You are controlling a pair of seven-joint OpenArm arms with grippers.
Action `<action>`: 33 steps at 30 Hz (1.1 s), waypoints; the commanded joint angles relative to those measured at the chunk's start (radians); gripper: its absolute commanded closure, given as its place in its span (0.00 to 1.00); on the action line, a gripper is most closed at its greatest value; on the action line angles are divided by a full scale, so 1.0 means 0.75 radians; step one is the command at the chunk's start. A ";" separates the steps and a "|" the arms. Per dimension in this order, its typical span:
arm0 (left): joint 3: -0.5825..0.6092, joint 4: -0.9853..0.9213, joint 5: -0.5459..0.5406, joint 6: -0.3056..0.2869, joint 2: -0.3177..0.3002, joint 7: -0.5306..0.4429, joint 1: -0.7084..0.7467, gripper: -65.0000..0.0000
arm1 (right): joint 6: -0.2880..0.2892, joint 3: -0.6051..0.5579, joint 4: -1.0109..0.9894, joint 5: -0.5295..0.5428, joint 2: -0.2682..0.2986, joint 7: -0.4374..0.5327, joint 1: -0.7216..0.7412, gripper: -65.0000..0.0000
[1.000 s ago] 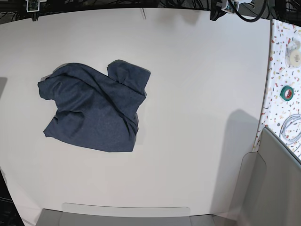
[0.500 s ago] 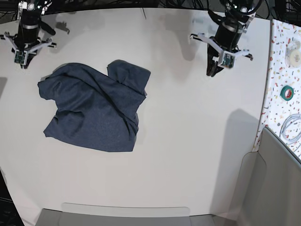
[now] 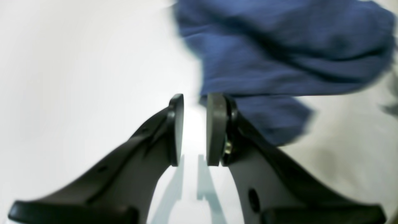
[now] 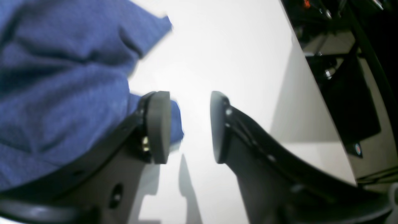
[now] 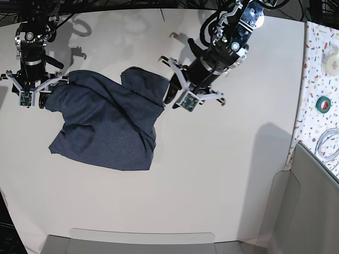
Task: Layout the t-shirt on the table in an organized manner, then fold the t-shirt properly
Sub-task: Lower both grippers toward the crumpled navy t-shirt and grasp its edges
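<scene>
White matte tabletop [image 5: 222,159] is filling the scene, with a speckled strip [image 5: 318,79] lying along one side. Both arms are reaching down at opposite edges of the shirt [image 5: 106,124], which is lying crumpled. The left gripper [image 3: 194,129] is hovering narrowly parted beside the hem; the right gripper [image 4: 189,124] is standing apart, cloth just beside one pad.

Bare table [image 5: 222,174] beyond crumpled t-shirt [image 5: 106,129]

right gripper [image 4: 189,124] has its jaws apart right at the edge of the t-shirt [image 4: 62,77], bare white table [image 4: 224,56] between the pads.
</scene>
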 commanded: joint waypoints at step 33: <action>0.001 -0.648 -0.297 -0.188 0.275 0.038 -0.404 0.79 | -0.004 -0.071 -0.339 -0.003 0.147 0.023 0.098 0.54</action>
